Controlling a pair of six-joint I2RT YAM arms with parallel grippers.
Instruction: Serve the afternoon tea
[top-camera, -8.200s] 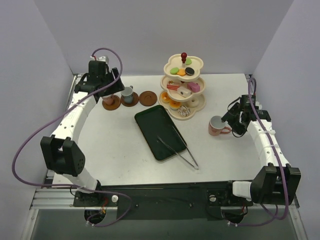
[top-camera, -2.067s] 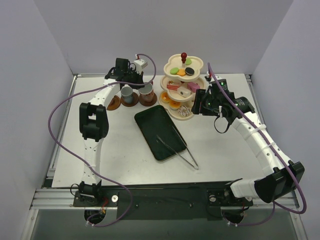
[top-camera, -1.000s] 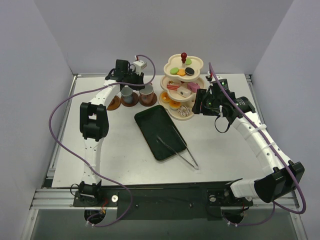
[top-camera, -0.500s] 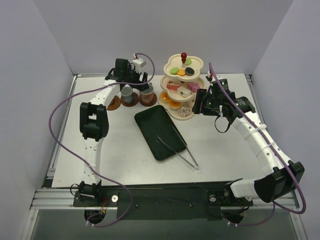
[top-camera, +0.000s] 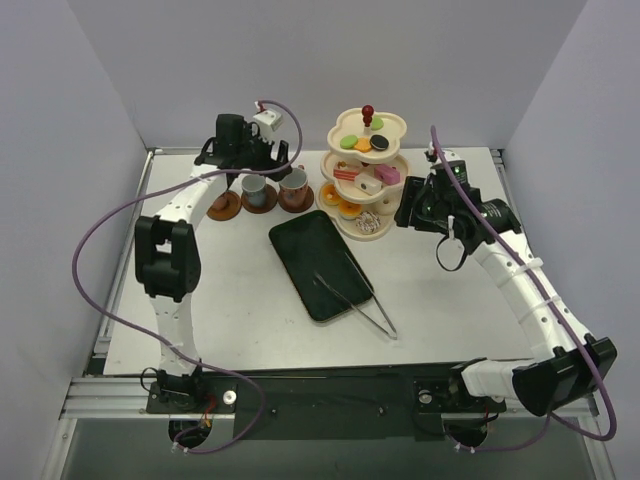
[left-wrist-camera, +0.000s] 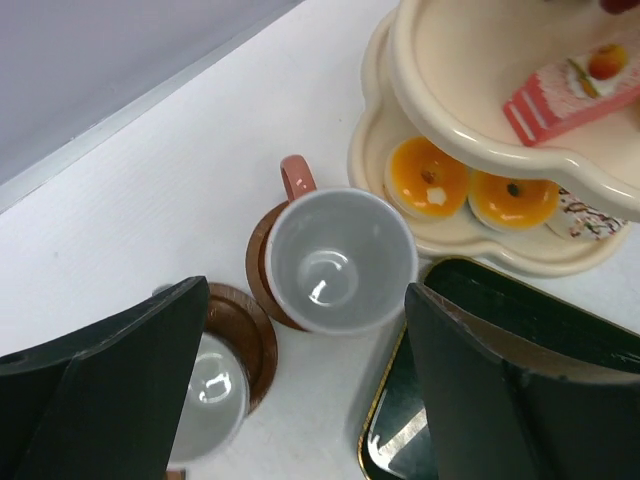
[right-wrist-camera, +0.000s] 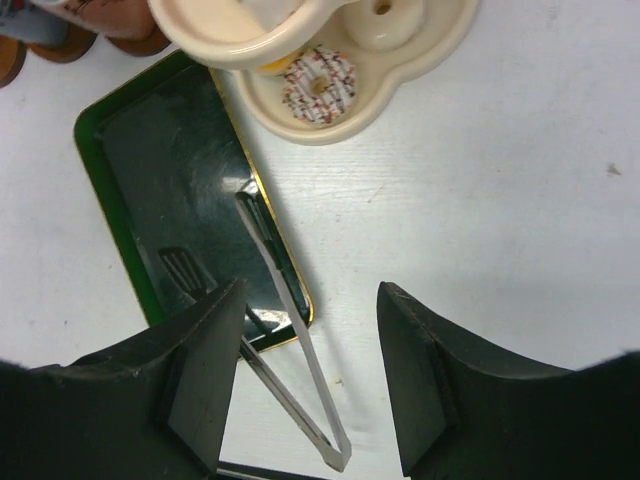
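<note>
Left wrist view: shows the left fingers (left-wrist-camera: 110, 400) spread wide at the lower left and lower right of the frame, gripping nothing. Finds between them, at centre, a pink cup (left-wrist-camera: 340, 262) with a grey inside, upright on a brown saucer (left-wrist-camera: 258, 268), handle toward the top of the frame. Catches a grey cup (left-wrist-camera: 213, 392) on a second saucer (left-wrist-camera: 255, 342) at lower left, partly behind one finger. Takes in the cream stand (left-wrist-camera: 470, 100) at upper right, with two orange donuts (left-wrist-camera: 425, 185) on its bottom tier and a pink cake slice (left-wrist-camera: 575, 85) on the tier above, plus a corner of the dark green tray (left-wrist-camera: 530, 295) at lower right. Right wrist view: shows the right fingers (right-wrist-camera: 205, 390) likewise apart and empty over the white worktop (right-wrist-camera: 500, 200). Finds the tray at left, the metal tongs (right-wrist-camera: 295, 340) lying across its lower edge, and a sprinkled donut (right-wrist-camera: 318, 88) on the stand's bottom tier at top. Top view: places the left fingers above the two cups at upper left of centre, and the right fingers just right of the stand. Adds a third saucer (top-camera: 222, 206) left of the other two, a red knob (top-camera: 368, 111) crowning the stand, and macarons (top-camera: 362, 143) on its top tier.
</note>
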